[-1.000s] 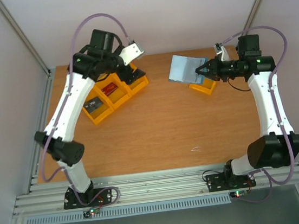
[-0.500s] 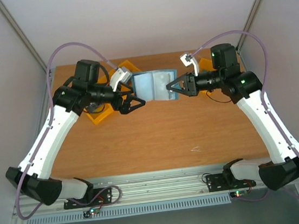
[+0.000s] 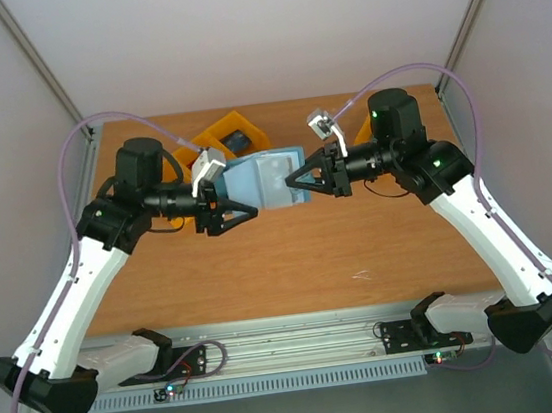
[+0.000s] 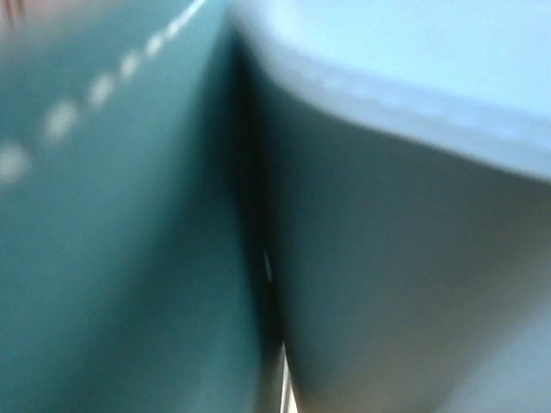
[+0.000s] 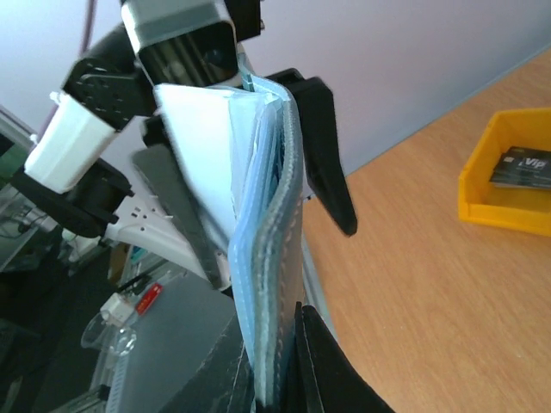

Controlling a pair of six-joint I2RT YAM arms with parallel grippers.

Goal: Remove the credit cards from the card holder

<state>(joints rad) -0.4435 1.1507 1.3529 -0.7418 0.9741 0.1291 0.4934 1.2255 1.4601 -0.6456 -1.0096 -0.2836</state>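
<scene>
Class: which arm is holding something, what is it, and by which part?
The right gripper, fingers shut, holds the card holder by its edge nearest that arm. The left gripper stands open around the opposite edge, not gripping.

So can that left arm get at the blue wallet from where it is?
Probably yes: the right gripper holds the card holder up in the air, and the open left gripper straddles its free edge.

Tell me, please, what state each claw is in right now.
Left claw: open, straddling the card holder's edge.
Right claw: closed, holding the card holder.
</scene>
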